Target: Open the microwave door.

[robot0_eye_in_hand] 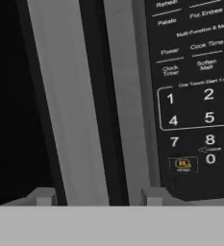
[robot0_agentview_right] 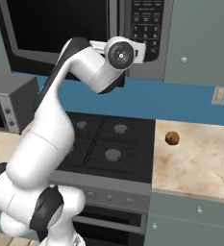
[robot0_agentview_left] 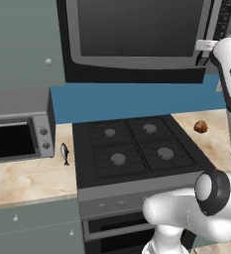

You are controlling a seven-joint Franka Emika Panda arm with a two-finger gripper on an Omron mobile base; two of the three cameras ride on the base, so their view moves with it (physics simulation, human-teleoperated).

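The microwave (robot0_agentview_left: 132,72) is built in above the stove. Its door (robot0_agentview_left: 137,30) has a grey frame and a big dark glass window. In the hand view the long vertical grey bar handle (robot0_eye_in_hand: 68,96) runs up the picture, with the door's grey frame edge (robot0_eye_in_hand: 128,96) and the black keypad (robot0_eye_in_hand: 195,96) to its right. My gripper (robot0_eye_in_hand: 99,197) is open, and its fingertips (robot0_eye_in_hand: 43,197) stand on either side of the handle's lower part, close to the door. From the left base view the gripper (robot0_agentview_left: 203,46) reaches the door's lower right corner. The door looks flush with the case.
Below is a black four-burner stove (robot0_agentview_left: 137,149) with an oven door. A small silver toaster oven (robot0_agentview_left: 18,134) and a little fish (robot0_agentview_left: 64,153) sit on the left counter. A brown round item (robot0_agentview_right: 171,138) lies on the right counter (robot0_agentview_right: 200,163).
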